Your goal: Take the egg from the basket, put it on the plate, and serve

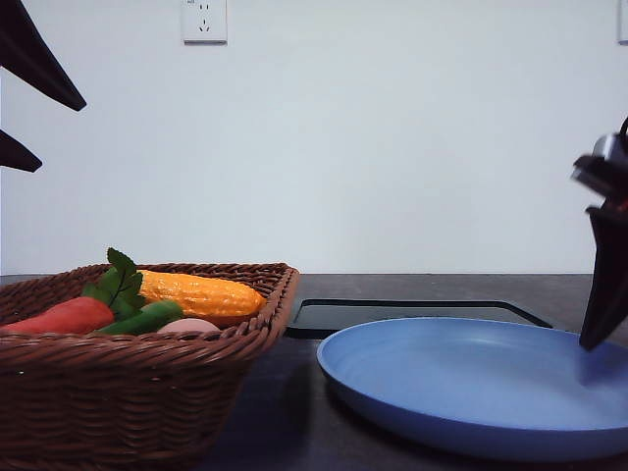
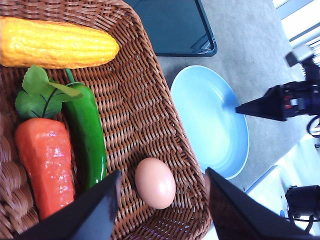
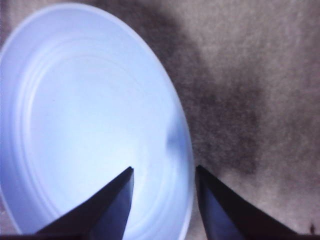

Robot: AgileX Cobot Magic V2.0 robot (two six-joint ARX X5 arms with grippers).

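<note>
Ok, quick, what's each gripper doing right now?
Left gripper: open, empty, above the egg in the basket.
Right gripper: open, empty, straddling the blue plate's rim.

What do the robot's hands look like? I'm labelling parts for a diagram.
Both hands have two flat, matte black fingers that taper to points like wedges. The left hand shows them as dark triangular blades. The right hand looks the same; behind its black finger sits a grey and black block with a small red spot. No markings are visible.
</note>
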